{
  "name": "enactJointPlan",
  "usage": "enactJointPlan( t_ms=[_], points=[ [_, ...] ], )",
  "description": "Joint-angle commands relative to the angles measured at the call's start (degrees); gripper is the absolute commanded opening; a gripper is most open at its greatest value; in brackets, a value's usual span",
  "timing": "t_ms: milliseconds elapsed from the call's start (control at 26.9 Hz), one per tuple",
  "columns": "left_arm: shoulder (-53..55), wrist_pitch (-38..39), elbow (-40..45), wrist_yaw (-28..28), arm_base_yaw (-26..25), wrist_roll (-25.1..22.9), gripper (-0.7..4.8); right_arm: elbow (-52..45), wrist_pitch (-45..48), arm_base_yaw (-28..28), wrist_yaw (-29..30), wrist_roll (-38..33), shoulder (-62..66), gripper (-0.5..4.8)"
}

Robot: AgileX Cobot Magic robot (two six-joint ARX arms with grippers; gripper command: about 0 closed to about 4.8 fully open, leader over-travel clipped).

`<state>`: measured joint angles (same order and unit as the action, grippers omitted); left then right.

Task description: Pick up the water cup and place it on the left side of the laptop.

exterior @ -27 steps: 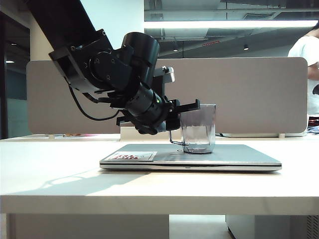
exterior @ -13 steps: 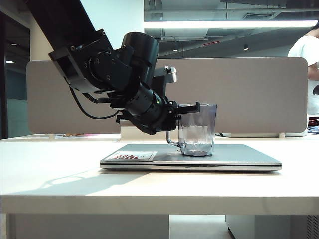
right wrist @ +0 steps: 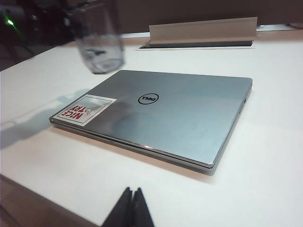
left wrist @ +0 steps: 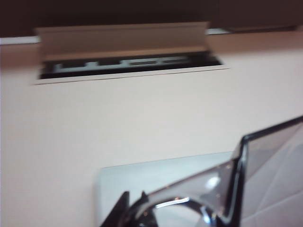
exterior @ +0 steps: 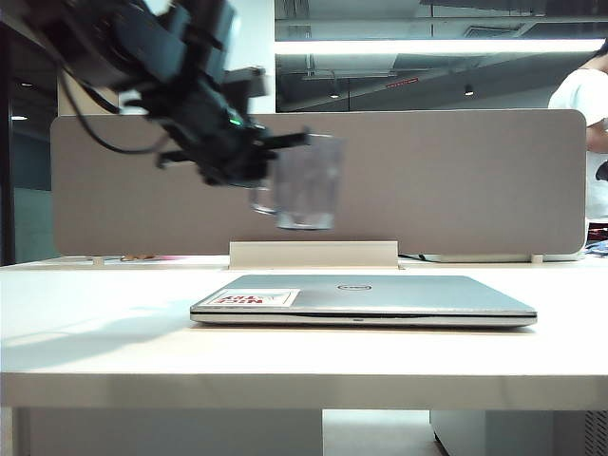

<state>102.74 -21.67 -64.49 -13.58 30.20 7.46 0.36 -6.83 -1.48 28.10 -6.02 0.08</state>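
We see the left gripper (exterior: 271, 157) only as a motion-smeared dark mass at upper left in the exterior view. Its jaws are clamped on the water cup (exterior: 306, 182), which hangs upright in the air, well above the left half of the closed laptop (exterior: 366, 297) and touching nothing else. The cup's blurred glass looks empty. In the left wrist view the cup (left wrist: 265, 184) is cut off at the frame edge. The right gripper (right wrist: 130, 208) sits at the near edge of the white table (exterior: 95, 332), fingers pressed together, holding nothing; only its tips show. A person (exterior: 584, 114) at far right is cropped.
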Motion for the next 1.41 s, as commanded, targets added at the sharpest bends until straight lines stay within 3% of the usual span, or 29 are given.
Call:
enactJointPlan(
  t_ms=[37,261,484,670,1415],
  points=[
    [-3.34,4.76,-0.35,-0.11,-3.34,-0.11,-0.06,-0.31,0.72,-0.02,0.04,0.02,-0.09,-0.06],
    [-5.16,11.19,1.09,2.43,-12.07,-1.38,-0.06,-0.31,0.72,-0.02,0.02,0.02,-0.09,-0.06],
    [-5.09,2.43,8.52,5.03,-16.41,-2.91,-0.06,-0.31,0.92,-0.02,0.00,0.02,-0.09,-0.06],
    [-4.87,-2.60,12.83,5.29,-17.86,-2.93,-0.06,-0.31,1.05,-0.02,0.02,0.02,-0.09,-0.06],
    [2.19,-4.02,12.92,7.21,-17.90,-3.21,-0.06,-0.31,1.03,-0.04,0.04,0.02,-0.09,-0.06]
  ],
)
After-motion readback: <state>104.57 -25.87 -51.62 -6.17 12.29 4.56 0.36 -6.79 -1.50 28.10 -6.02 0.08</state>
